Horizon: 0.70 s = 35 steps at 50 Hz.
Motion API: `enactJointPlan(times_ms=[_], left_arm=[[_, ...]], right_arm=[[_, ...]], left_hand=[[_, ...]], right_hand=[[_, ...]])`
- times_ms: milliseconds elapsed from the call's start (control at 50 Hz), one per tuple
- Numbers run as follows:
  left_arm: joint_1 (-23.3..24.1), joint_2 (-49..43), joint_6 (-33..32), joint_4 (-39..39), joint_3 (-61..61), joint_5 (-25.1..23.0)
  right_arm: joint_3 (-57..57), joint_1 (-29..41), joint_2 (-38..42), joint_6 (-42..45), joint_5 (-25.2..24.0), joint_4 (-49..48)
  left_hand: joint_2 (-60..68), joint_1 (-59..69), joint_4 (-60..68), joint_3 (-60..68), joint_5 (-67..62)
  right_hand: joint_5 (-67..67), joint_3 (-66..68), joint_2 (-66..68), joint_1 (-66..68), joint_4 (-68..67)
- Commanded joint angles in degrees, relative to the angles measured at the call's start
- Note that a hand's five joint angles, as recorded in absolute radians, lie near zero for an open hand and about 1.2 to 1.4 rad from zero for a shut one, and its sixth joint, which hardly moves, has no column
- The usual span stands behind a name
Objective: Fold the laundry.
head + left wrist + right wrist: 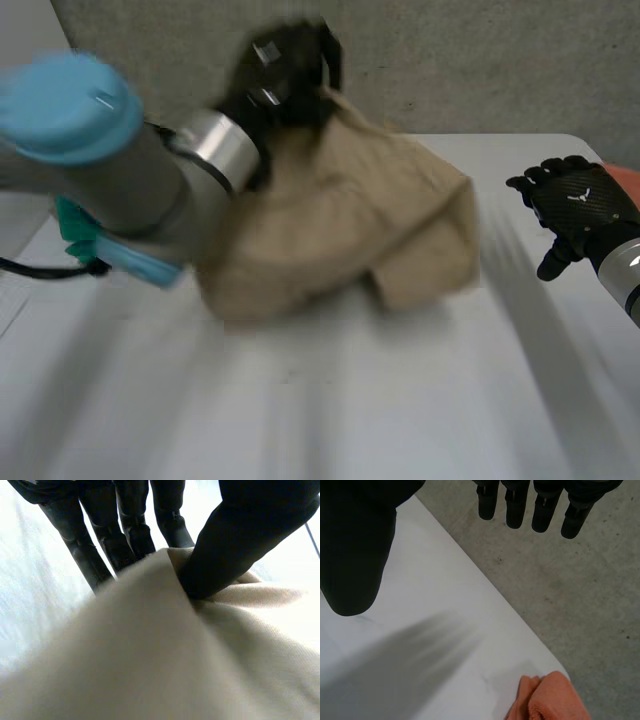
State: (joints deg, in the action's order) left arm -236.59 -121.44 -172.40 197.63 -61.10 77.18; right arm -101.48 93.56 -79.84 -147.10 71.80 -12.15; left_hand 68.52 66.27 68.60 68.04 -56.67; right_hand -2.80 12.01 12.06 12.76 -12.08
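Clearly the left hand (pixel 288 68) pinches a raised fold of the beige cloth (pixel 350 230) near the far edge of the table (pixel 330 420); the right hand (pixel 580 205) hangs open and empty by the right edge. Carry the fold over evenly, pinch firm.

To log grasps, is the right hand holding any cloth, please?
No, the right hand is open, its straight fingers and thumb holding nothing.

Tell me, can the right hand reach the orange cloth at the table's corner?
Probably yes: the right hand is open and empty, and the orange cloth lies near it with nothing between.
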Motion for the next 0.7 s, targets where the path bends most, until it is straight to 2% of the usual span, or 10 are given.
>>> enactJointPlan(times_ms=[20,60,120,180,260,400,520,700], left_arm=[[2.3,-9.9,-13.6,-10.3,-0.7,2.2],[2.6,-9.8,-17.9,-14.4,-2.2,3.1],[3.1,-5.0,-19.2,-16.9,-4.6,3.7],[2.8,0.2,-18.7,-16.8,-7.7,4.2],[2.8,9.8,-18.1,-15.3,-15.0,8.2],[4.4,19.7,-18.3,-15.4,-29.3,13.9],[9.5,20.5,-18.6,-15.2,-39.9,14.6],[15.6,18.3,-18.7,-15.3,-43.3,14.4]], right_arm=[[-0.7,0.0,0.2,-0.2,-0.2,-0.1],[-0.6,0.0,0.2,-0.2,-0.1,-0.1],[-0.6,0.2,0.2,-0.2,0.0,-0.1],[-0.6,0.7,0.2,-0.2,0.3,0.0],[-0.7,0.8,0.1,-0.9,0.5,0.3],[-0.7,2.0,-1.1,-2.9,0.5,0.7],[-0.9,2.5,-1.3,-3.0,0.6,0.8],[-1.6,3.8,-0.8,-2.8,0.7,0.7]], left_hand=[[-11.6,-9.3,-11.6,-11.1,9.7],[-46.3,-44.1,-46.4,-45.9,44.5],[-51.4,-49.1,-51.5,-50.9,49.5],[-51.9,-49.7,-52.0,-51.4,50.1],[-50.7,-48.5,-50.8,-50.3,48.9],[-47.0,-44.8,-47.1,-46.6,45.2],[-47.2,-45.0,-47.3,-46.7,45.4],[-48.2,-46.0,-48.3,-47.7,46.4]], right_hand=[[2.8,-2.0,-2.1,-2.8,2.1],[2.8,-2.0,-2.1,-2.8,2.1],[2.8,-2.0,-2.1,-2.8,2.1],[2.8,-2.0,-2.1,-2.8,2.1],[2.8,-2.0,-2.1,-2.8,2.1],[2.8,-2.0,-2.1,-2.8,2.1],[2.8,-2.0,-2.1,-2.8,2.1],[2.8,-2.0,-2.1,-2.8,2.1]])
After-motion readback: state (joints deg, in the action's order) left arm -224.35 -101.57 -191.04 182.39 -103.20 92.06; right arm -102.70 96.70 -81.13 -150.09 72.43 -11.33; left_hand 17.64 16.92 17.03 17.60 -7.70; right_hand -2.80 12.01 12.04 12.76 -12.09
